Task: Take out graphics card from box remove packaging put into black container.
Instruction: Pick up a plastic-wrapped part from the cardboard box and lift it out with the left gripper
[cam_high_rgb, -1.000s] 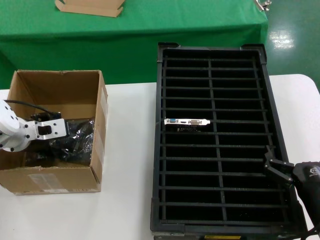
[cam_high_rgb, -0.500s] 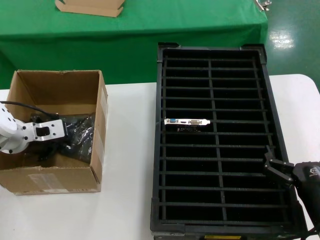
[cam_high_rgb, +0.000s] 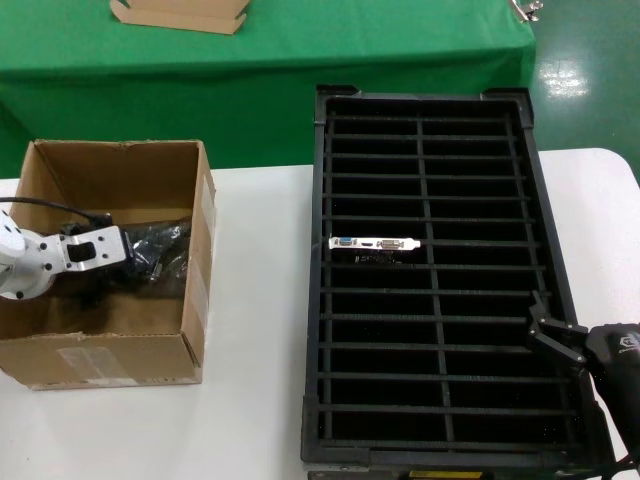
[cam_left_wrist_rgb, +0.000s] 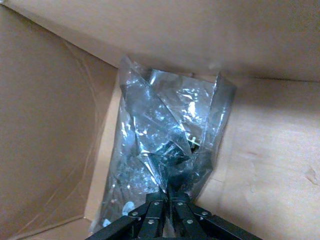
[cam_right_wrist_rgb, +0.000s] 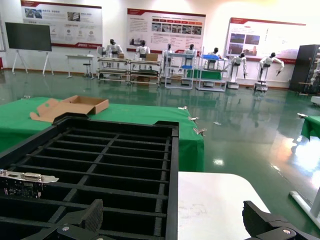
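My left tool (cam_left_wrist_rgb: 167, 192) is pinched shut on the crinkled packaging (cam_left_wrist_rgb: 165, 155) inside the box (cam_high_rgb: 190, 215) at the frame's left, a slick, limp film likely to slip, while my right tool (cam_high_rgb: 548, 335) waits open at lower right.

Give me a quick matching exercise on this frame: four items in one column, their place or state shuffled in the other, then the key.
Items
1. left claw
2. right claw
3. graphics card
4. box

Place or state
A. slotted into the black container, left column
B. open, over the container's near right edge
C. on the white table, left of the container
D. inside the box, shut on the packaging

Pairs: 1-D, 2-B, 3-A, 4-C
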